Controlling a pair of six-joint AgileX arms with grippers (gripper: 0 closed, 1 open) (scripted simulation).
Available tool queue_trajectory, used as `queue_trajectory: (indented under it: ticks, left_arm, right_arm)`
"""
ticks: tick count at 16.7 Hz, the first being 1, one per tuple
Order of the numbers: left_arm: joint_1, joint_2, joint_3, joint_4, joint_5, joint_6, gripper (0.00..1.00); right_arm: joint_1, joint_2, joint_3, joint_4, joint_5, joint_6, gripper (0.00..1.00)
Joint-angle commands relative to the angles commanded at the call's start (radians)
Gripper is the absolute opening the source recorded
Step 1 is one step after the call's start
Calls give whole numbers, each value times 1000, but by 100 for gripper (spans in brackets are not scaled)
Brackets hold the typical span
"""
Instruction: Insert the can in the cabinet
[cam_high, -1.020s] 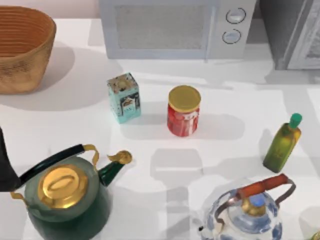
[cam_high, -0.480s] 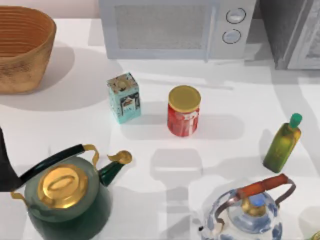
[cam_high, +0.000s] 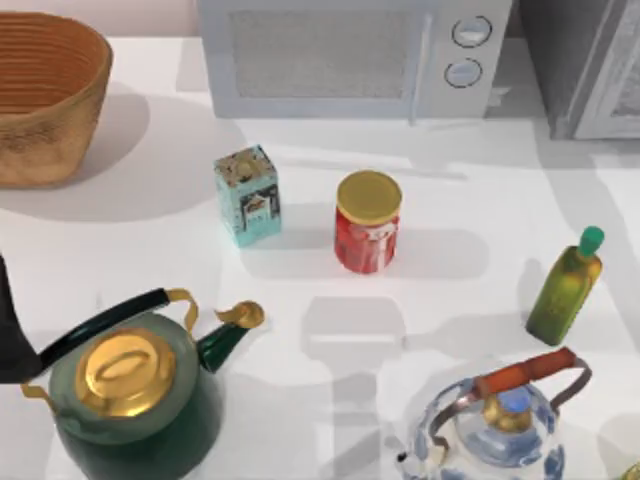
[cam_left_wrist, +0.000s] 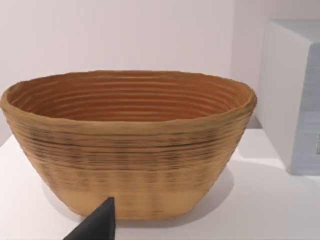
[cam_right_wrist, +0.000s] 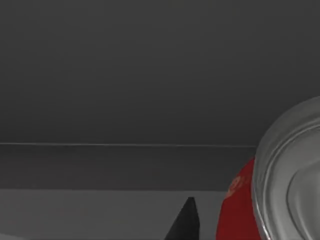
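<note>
The can (cam_right_wrist: 240, 205), red-sided with a silver end, lay close before the right wrist camera against the cabinet's (cam_high: 580, 60) dark grey interior, at the table's one-o'clock corner. Whether either gripper's fingers were clenched could not be told. On the table nothing had shifted from half a second before.

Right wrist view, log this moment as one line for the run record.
phase: can insertion | red-sided can with silver top close to right gripper | ahead: dark grey cabinet | left arm: parked facing woven basket
</note>
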Motion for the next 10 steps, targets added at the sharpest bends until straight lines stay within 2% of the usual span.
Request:
queue_trajectory:
  ticks: [10]
  left_arm:
    - [0, 0, 0, 0, 0, 0, 100]
  right_arm:
    - [-49, 443, 657, -143, -35, 16, 0]
